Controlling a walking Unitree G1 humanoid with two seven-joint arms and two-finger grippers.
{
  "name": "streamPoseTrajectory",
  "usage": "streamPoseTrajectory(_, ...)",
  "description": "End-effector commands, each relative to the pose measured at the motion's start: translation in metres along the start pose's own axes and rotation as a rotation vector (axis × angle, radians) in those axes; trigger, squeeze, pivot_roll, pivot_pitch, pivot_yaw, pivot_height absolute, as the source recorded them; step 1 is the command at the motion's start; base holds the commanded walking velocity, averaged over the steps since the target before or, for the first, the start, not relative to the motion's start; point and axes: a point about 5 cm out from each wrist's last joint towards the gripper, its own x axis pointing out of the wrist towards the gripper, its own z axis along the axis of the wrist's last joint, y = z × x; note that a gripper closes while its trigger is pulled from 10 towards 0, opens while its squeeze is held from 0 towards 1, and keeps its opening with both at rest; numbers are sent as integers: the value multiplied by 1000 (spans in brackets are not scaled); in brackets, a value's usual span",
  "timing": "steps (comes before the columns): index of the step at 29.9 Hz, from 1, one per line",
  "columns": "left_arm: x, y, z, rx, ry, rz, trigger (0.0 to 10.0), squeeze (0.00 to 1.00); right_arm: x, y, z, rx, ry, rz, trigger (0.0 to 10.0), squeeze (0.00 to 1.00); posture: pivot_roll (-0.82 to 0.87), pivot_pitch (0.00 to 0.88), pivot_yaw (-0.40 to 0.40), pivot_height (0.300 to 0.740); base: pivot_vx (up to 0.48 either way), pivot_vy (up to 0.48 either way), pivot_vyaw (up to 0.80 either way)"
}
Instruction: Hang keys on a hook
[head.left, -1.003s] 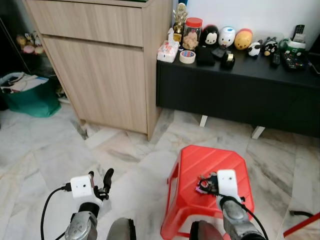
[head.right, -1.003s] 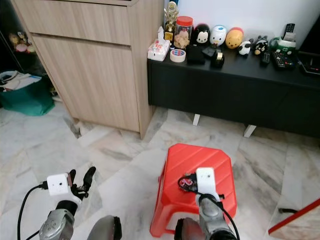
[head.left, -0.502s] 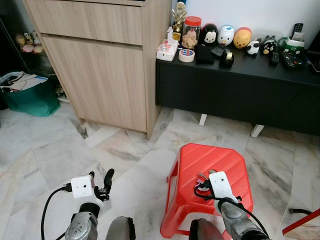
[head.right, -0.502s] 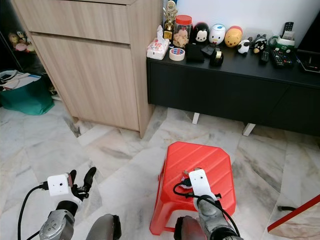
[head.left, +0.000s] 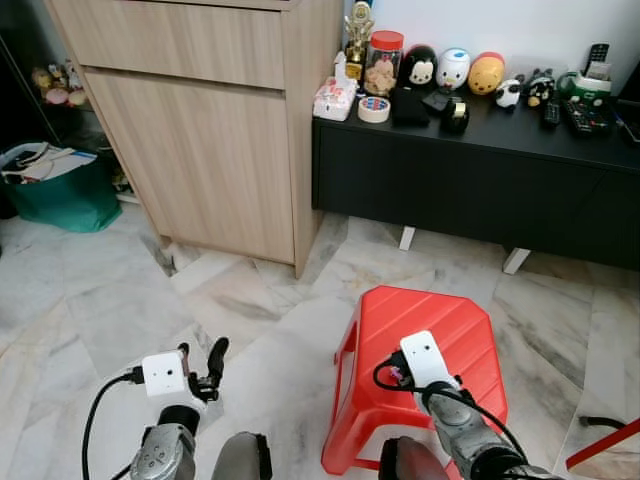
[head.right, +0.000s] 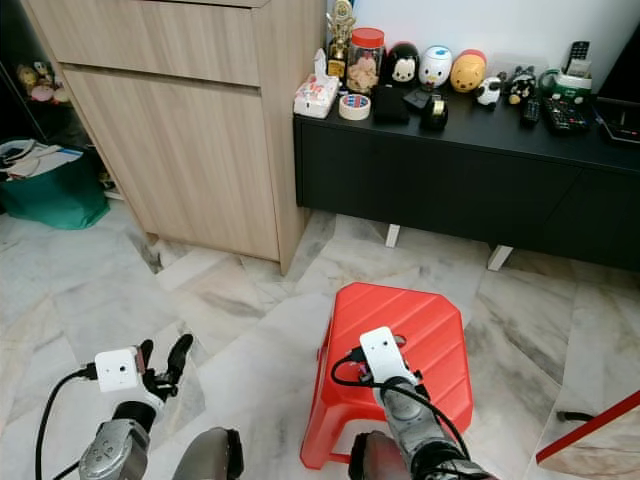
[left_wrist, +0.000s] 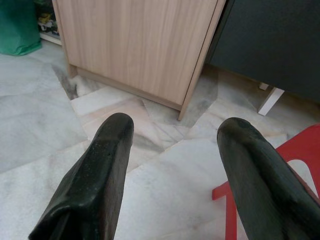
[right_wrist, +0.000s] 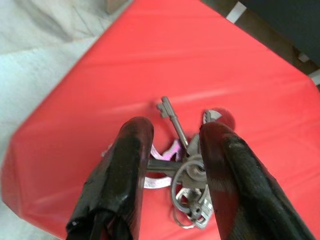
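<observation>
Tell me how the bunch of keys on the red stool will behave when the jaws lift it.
The keys hang loosely on rings, so they will probably dangle and swing. Bare metal may slip between the right gripper jaws. The stool top looks smooth, so a nudge may slide them.
</observation>
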Motion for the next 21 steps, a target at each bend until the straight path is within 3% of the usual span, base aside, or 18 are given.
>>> streamPoseTrajectory(1, -4, 0, -3, -1, 15, 2, 10000, 0, 1, -3, -2, -5, 31, -13, 10000, 0, 123, 100, -41, 621, 0, 0, 0)
streamPoseTrajectory(11, -8, -1, -2, 1, 9, 0, 10000, 0, 3, -2, 6, -26, 15, -15, 10000, 0, 128, 130, -45, 621, 0, 0, 0)
streamPoseTrajectory(21, -16, -1, 2, 4, -6, 2, 10000, 0, 2, -4, 1, -37, 35, -31, 10000, 0, 140, 175, -48, 621, 0, 0, 0)
